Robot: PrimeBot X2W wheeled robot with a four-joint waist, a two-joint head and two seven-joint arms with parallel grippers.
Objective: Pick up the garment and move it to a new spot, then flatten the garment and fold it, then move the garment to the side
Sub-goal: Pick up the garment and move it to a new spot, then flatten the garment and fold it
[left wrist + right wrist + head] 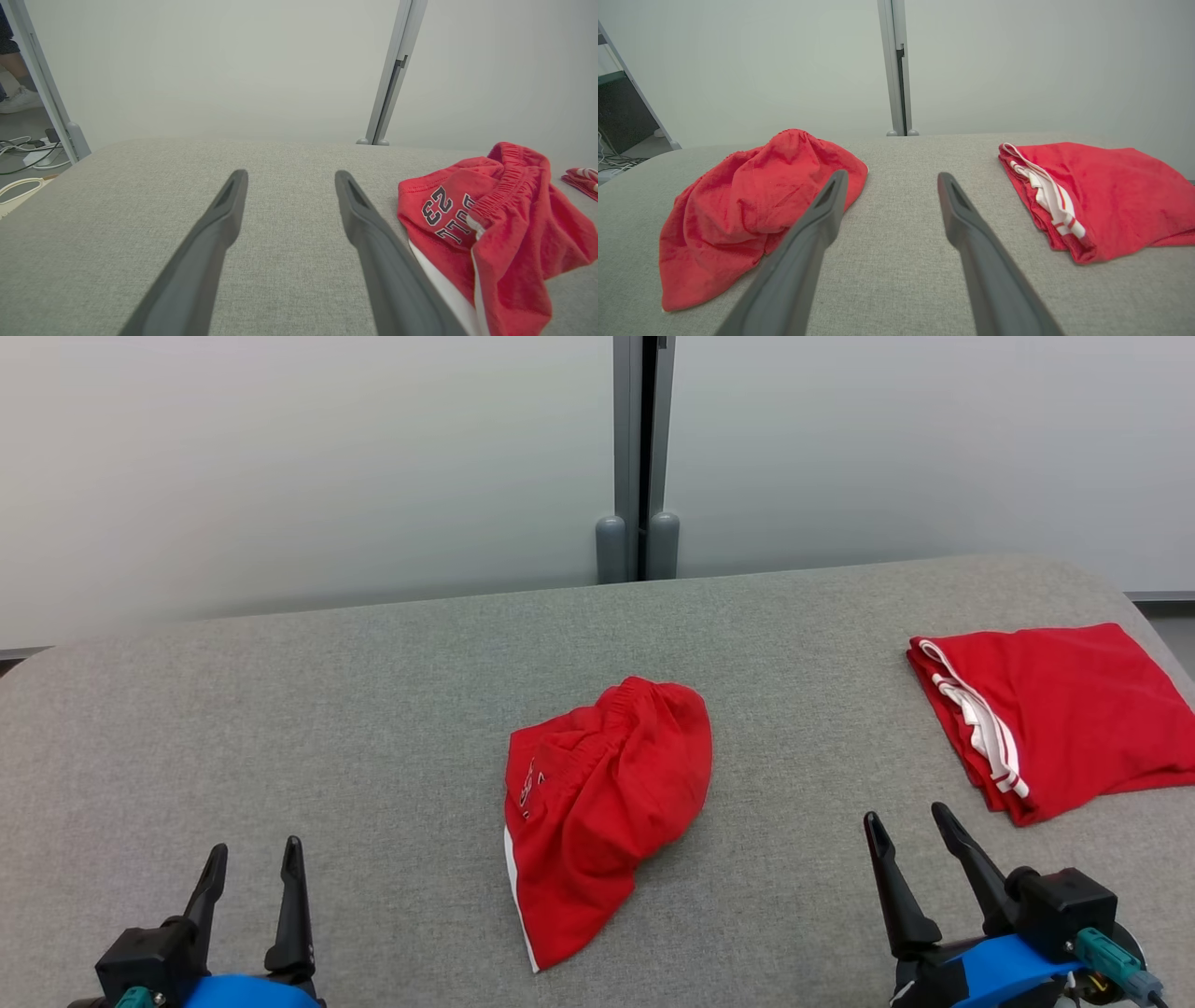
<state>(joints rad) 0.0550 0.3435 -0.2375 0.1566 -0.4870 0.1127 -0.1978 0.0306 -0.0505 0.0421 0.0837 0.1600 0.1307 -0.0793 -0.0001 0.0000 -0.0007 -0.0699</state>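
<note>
Red crumpled garment (602,812) lay mid-worktop (280,709), long axis running near edge to far, roughly midway between left claw (257,846) and right claw (905,812), both spread and empty.

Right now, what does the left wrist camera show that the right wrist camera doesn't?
Left wrist view: the printed 23 on the crumpled garment, and a person's shoe. Right wrist view: the folded garment in full. Both: the crumpled garment, the grey table, the metal post, and an open claw each, left claw and right claw.
</note>
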